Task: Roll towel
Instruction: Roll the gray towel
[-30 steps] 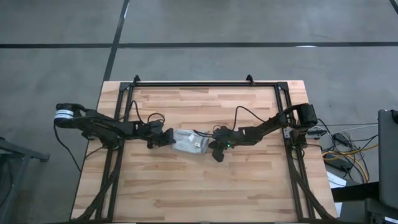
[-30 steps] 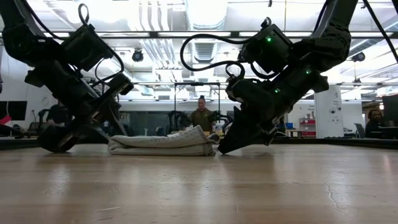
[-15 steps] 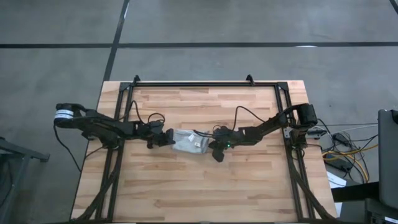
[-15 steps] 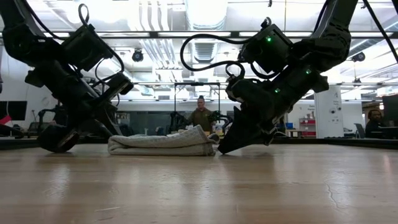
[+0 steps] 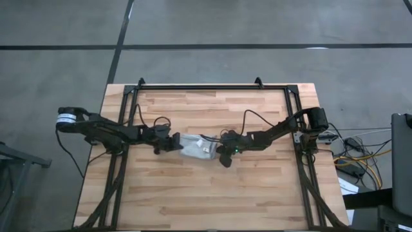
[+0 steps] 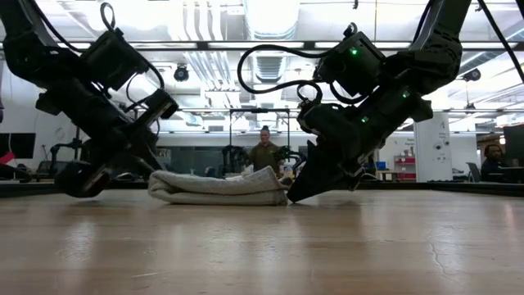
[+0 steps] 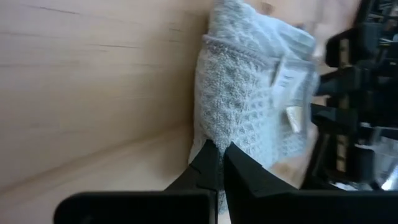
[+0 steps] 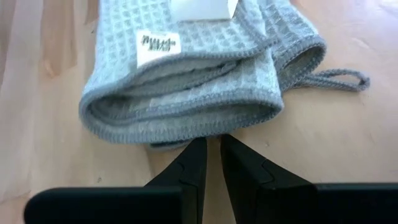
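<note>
The towel (image 5: pixel 196 146) lies as a thick folded bundle, long side left to right, at the table's middle. It also shows in the low view (image 6: pixel 217 187). Its white label (image 8: pixel 158 45) faces up, and a hanging loop (image 8: pixel 339 79) lies on the wood beside it. My left gripper (image 5: pixel 175 143) is shut at the bundle's left end. My right gripper (image 5: pixel 219 152) is shut at its right end, low on the table. My left gripper's shut fingertips (image 7: pixel 208 152) meet the towel's left end (image 7: pixel 217 134), coming slantwise down from the table's left. That end sits a little raised and rounded in the low view (image 6: pixel 155 187). Whether a layer lies between the tips, I cannot tell. My right gripper's shut fingertips (image 8: pixel 196 149) stand against the lower edge of the towel's right end (image 8: pixel 186 127), slanting down from the table's right. The tips are at table height (image 6: pixel 289 198). The towel rests on the wood.
Bare wooden table (image 5: pixel 193 193) lies all around the bundle. Black frame rails (image 5: pixel 212 87) run along the far edge and both sides. A person (image 6: pixel 264 152) stands in the room far behind the table.
My left gripper has moved a little toward the table's right and up. The towel's left end has shifted right with it and has risen from flat to rounded. The right end and my right gripper have stayed in place.
</note>
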